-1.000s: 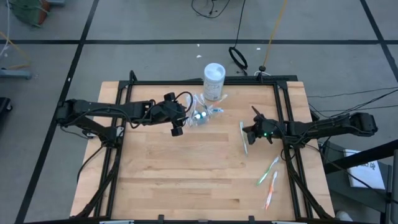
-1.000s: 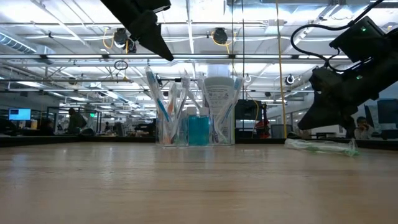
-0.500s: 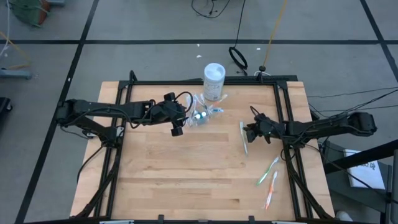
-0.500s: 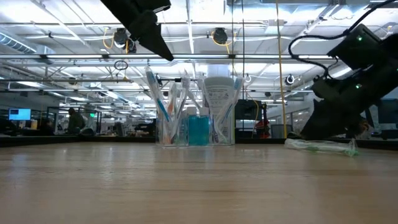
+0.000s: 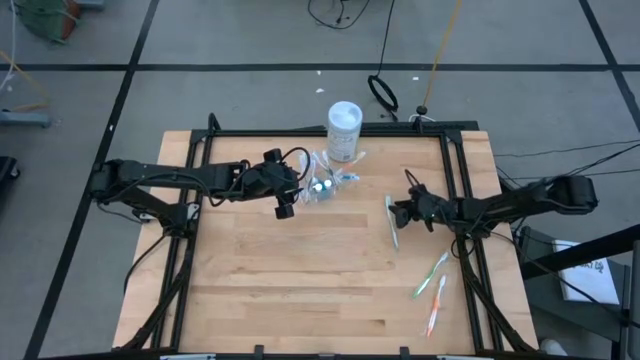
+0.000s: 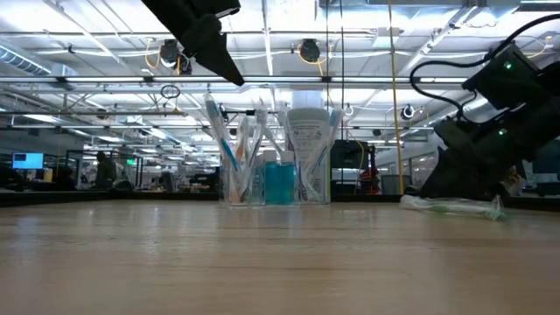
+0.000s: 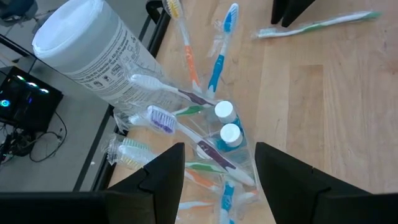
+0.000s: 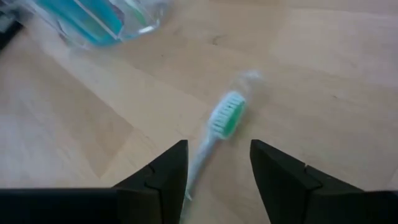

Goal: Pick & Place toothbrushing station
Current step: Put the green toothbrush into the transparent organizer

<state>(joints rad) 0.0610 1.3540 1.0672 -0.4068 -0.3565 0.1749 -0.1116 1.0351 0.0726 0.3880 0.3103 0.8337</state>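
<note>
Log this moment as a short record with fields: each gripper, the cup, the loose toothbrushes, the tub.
left gripper: fingers open, hovering beside the clear cup
right gripper: fingers open, by the green toothbrush, not gripping it
clear cup: upright, holding toothbrushes and teal mouthwash bottles
green toothbrush: lying flat on the table, right of the cup
other loose toothbrushes: two, lying near the table's right front corner
white tub: upright at the back edge, just behind the cup

Even, bright overhead light falls on the table [image 5: 300,270], leaving only faint shadows. From table height, ceiling lamps [image 6: 308,51] glare. The toothbrush [image 8: 214,134] near the right wrist camera is blurred.
</note>
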